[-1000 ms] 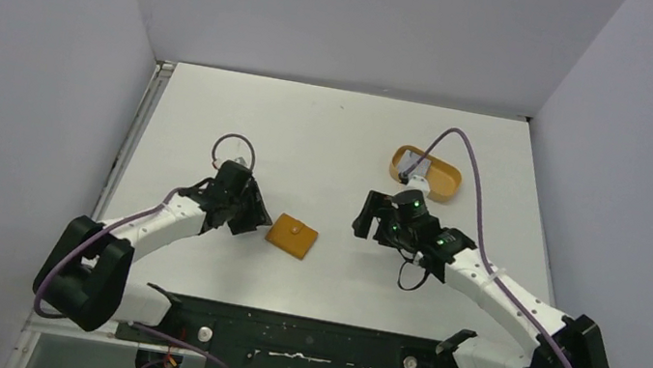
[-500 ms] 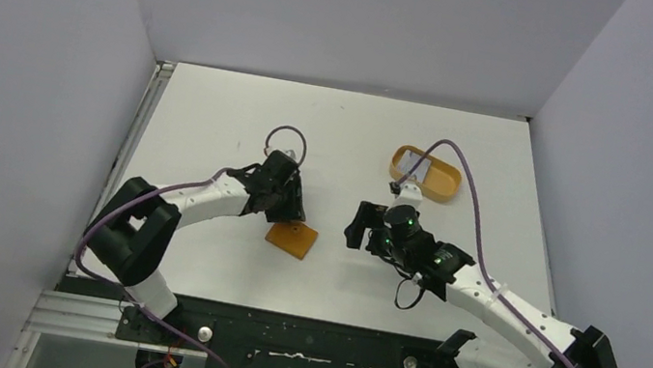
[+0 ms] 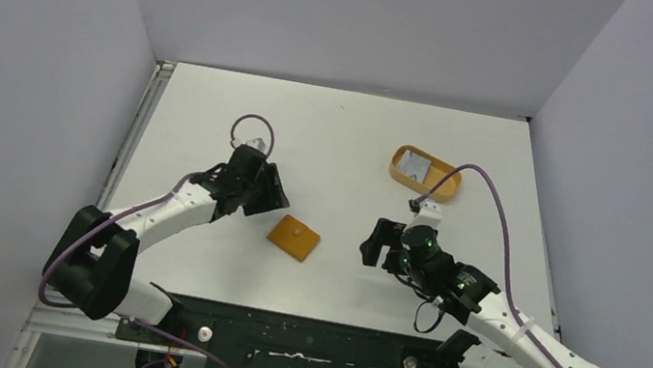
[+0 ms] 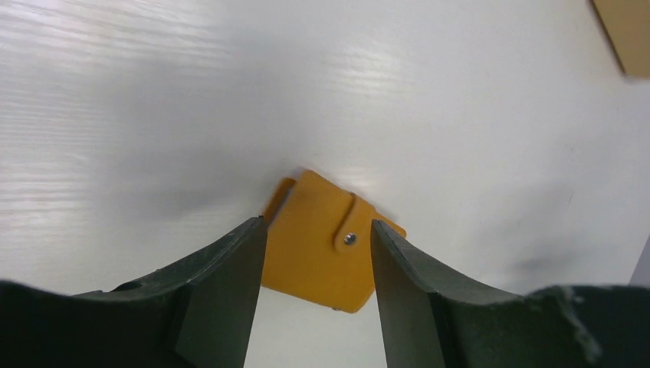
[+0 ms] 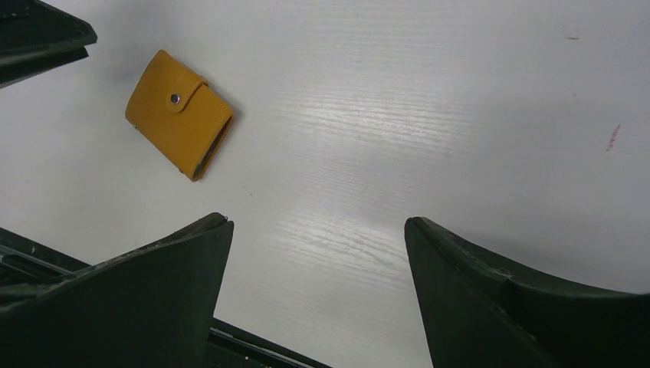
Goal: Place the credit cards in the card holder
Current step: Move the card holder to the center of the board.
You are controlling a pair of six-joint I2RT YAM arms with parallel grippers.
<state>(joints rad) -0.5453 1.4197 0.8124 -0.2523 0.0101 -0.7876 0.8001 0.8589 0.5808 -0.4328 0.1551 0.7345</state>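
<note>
Card holder point(image 3: 293, 238): orange, snapped shut, laid flat on the white desk point(image 3: 341, 128) between the hands.
Credit cards point(image 3: 415, 165): pale, laid in the oval tray point(image 3: 445, 188).
Left hand point(image 4: 316, 230): partly spread, empty.
Right hand point(image 5: 316, 224): spread wide, empty.

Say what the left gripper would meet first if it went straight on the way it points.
Probably the closed card holder, lying on the table and framed by the open jaws of the left gripper in its wrist view; how far off is unclear.
</note>
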